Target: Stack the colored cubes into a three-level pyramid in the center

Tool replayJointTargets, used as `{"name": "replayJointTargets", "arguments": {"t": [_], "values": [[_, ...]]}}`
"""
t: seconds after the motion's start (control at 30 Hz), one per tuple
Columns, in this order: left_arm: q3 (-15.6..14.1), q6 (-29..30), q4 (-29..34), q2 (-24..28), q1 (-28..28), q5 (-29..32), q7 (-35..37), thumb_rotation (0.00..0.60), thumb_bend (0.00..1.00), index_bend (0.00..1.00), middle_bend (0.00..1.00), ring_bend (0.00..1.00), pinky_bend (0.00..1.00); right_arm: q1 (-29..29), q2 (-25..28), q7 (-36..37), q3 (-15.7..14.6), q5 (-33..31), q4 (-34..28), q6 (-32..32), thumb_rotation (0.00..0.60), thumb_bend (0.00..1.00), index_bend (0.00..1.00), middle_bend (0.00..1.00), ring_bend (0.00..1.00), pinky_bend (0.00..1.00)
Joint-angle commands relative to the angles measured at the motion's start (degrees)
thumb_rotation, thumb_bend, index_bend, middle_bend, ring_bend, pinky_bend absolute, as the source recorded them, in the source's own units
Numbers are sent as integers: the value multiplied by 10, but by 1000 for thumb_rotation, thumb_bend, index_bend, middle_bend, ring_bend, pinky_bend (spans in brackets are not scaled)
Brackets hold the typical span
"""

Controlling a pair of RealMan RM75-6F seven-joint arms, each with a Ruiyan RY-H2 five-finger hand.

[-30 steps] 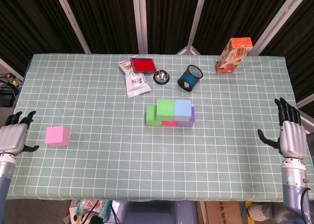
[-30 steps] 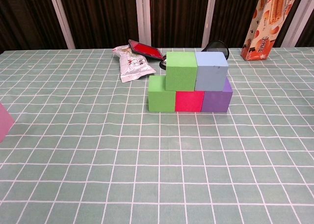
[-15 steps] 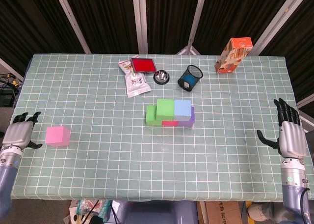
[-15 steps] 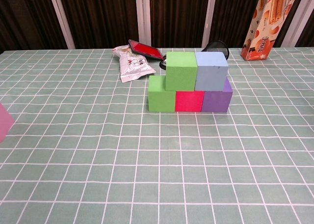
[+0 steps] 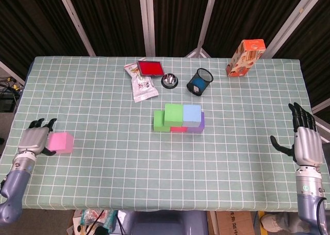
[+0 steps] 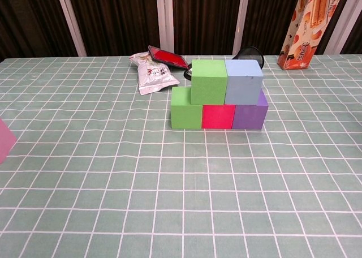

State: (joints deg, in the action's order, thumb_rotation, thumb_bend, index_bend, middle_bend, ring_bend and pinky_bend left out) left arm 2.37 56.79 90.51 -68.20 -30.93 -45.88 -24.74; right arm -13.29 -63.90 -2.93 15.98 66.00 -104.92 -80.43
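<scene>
In the table's middle stands a two-level stack: a green cube point(image 6: 186, 110), a red cube point(image 6: 218, 116) and a purple cube point(image 6: 250, 115) below, a second green cube point(image 6: 208, 81) and a light blue cube point(image 6: 244, 81) on top. A pink cube point(image 5: 61, 143) lies alone near the left edge, and only its corner point(image 6: 4, 140) shows in the chest view. My left hand point(image 5: 34, 139) is right beside the pink cube's left face, fingers spread, holding nothing. My right hand point(image 5: 303, 141) hovers open at the table's right edge, far from the cubes.
At the back lie a snack packet point(image 5: 143, 86), a red flat tin point(image 5: 150, 68), a small metal bowl point(image 5: 169, 81) and a black mesh cup point(image 5: 199, 82). An orange carton point(image 5: 245, 57) stands at the back right. The table point(image 5: 103, 116) has a green checked cloth.
My left hand has moved right, from the table's left edge up to the pink cube's side. The right hand and the stack have stayed put.
</scene>
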Motion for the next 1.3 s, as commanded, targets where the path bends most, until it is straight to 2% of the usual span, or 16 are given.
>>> {"name": "replayJointTargets", "arguments": {"t": [0.03, 0.27, 0.53, 0.63, 0.83, 0.93, 1.03, 1.13, 1.3], "values": [[-1, -2, -3, -6, -2, 2, -4, 600, 151, 43, 296, 36, 65, 0, 0, 0, 0, 1, -1, 0, 600, 305, 0, 0, 0, 0], [3, -1, -16, -25, -6, 2, -8, 600, 290, 78, 386, 54, 88, 1, 1, 1, -1, 2, -3, 0, 600, 305, 0, 0, 0, 0], [12, 7, -5, -30, -10, -10, -6, 600, 314, 97, 417, 71, 97, 1, 2, 3, -2, 4, -5, 2, 600, 305, 0, 0, 0, 0], [21, 18, 26, -17, -14, -19, -9, 600, 314, 98, 416, 71, 97, 1, 2, 4, -2, 3, -6, 3, 600, 305, 0, 0, 0, 0], [60, 22, 141, 38, -47, -3, -35, 600, 314, 98, 414, 71, 97, 1, 5, 10, 1, 2, -10, 3, 600, 305, 0, 0, 0, 0], [88, 12, 209, 77, -86, 36, -74, 600, 314, 98, 408, 71, 97, 1, 7, 14, 2, 1, -13, 4, 600, 305, 0, 0, 0, 0], [112, 4, 247, 98, -131, 80, -115, 600, 314, 98, 404, 71, 97, 2, 9, 18, 3, -2, -15, 7, 600, 304, 0, 0, 0, 0], [134, -1, 262, 103, -183, 139, -154, 600, 313, 98, 404, 71, 97, 2, 11, 22, 5, -4, -17, 7, 600, 305, 0, 0, 0, 0], [165, -1, 251, 94, -270, 246, -204, 600, 314, 106, 404, 71, 97, 3, 15, 29, 9, -8, -19, 7, 600, 305, 0, 0, 0, 0]]}}
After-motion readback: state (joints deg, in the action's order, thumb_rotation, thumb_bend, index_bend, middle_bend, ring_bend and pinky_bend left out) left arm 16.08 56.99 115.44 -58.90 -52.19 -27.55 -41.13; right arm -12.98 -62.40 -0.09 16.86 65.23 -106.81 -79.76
